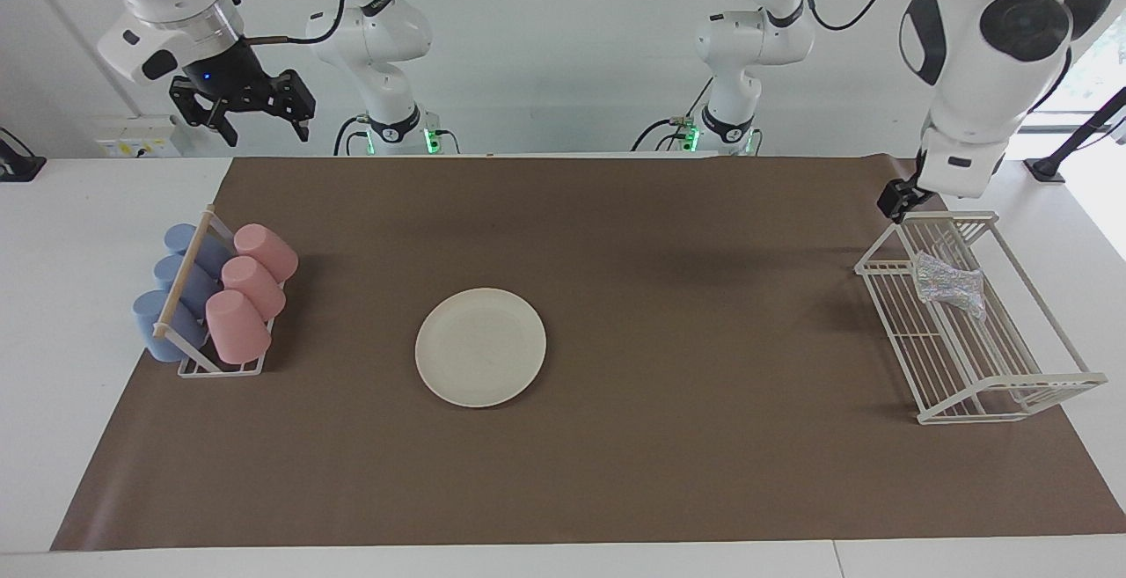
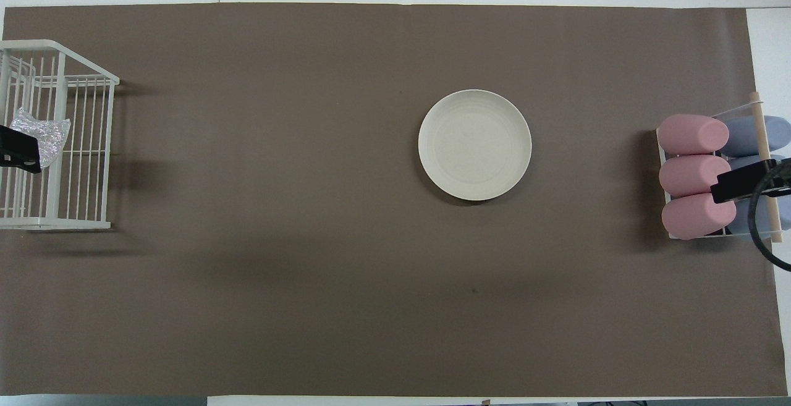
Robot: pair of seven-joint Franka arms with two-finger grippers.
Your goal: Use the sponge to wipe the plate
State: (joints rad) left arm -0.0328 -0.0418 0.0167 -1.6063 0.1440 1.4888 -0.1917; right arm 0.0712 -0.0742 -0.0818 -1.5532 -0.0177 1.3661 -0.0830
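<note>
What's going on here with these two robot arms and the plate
Nothing is being held right now. The plate lies alone on the brown mat, unwiped. The sponge sits in the white wire rack at the left arm's end of the table. The left gripper hangs well above that rack, by its far rim in the facing view, open and empty. The right gripper waits, open, high above the table's edge near the cup rack.

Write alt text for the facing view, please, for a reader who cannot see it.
A cream plate lies alone mid-table on a brown mat; the sponge sits in a white wire rack. The left gripper hangs by the rack's rim, and the right gripper waits, open, above the cup rack.
</note>
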